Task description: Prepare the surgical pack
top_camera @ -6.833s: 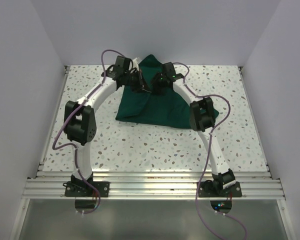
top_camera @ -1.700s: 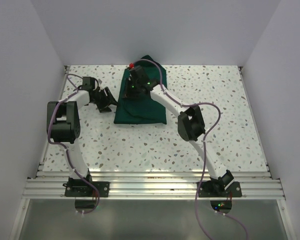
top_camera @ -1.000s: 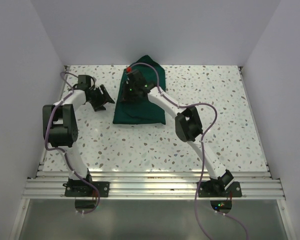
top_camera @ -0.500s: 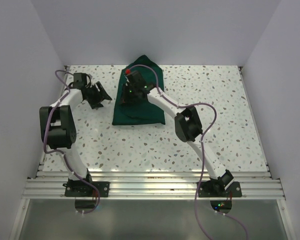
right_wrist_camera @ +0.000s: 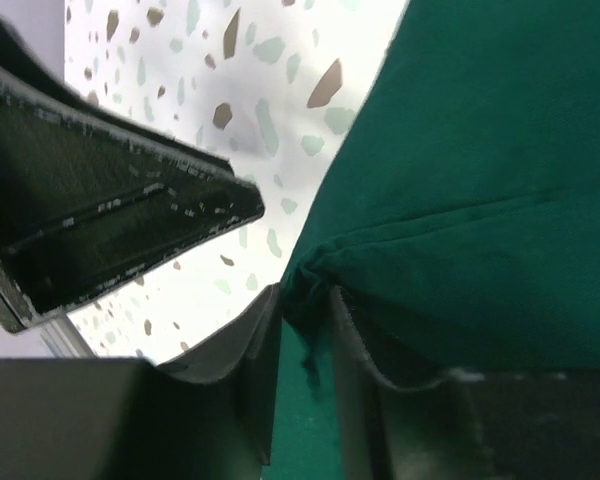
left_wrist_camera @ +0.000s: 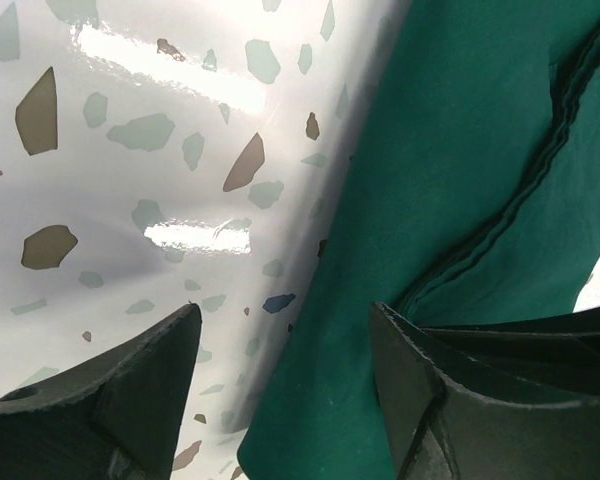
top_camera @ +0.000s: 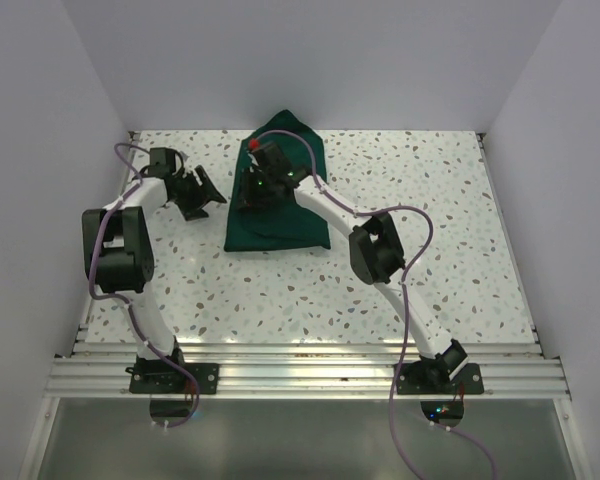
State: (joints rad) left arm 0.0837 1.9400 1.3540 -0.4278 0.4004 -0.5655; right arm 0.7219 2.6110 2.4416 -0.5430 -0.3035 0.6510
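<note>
The green drape (top_camera: 280, 228) lay folded in layers at the far middle of the table (top_camera: 460, 230). It looked soft, light and limp, likely to sag and slip open if lifted by one layer, so a pinch through all layers at an edge seemed best. The right gripper (right_wrist_camera: 305, 300) was clamped on a bunched fold at its left edge. The left gripper (left_wrist_camera: 280, 320) stood with jaws apart just beside that edge, holding nothing.
</note>
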